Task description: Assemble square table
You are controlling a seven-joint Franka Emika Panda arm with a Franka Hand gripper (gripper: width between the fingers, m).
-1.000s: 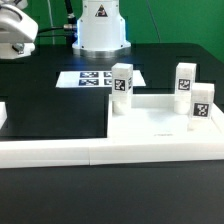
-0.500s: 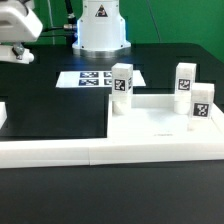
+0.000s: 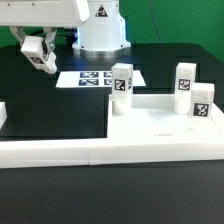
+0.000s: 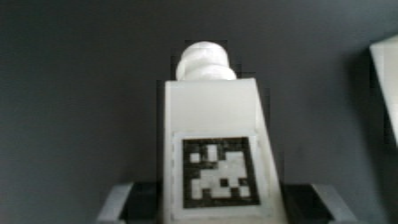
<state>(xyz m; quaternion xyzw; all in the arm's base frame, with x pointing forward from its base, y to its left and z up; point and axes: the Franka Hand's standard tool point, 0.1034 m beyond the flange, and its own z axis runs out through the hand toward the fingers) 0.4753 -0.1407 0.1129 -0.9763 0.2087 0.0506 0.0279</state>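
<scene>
Black tabletop (image 3: 60, 110) was seen lying open beneath the gripper (image 3: 38, 57), which was closed on a tagged white leg (image 4: 217, 140) held clear of the marker board (image 3: 95, 78) beside it. Three legs (image 3: 122, 82) stood upright on the square tabletop slab (image 3: 160, 125), well apart from the gripper.

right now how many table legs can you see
4. Three stand on the tabletop: one at its far corner, two toward the exterior view's right. The fourth is in the tool.
</scene>
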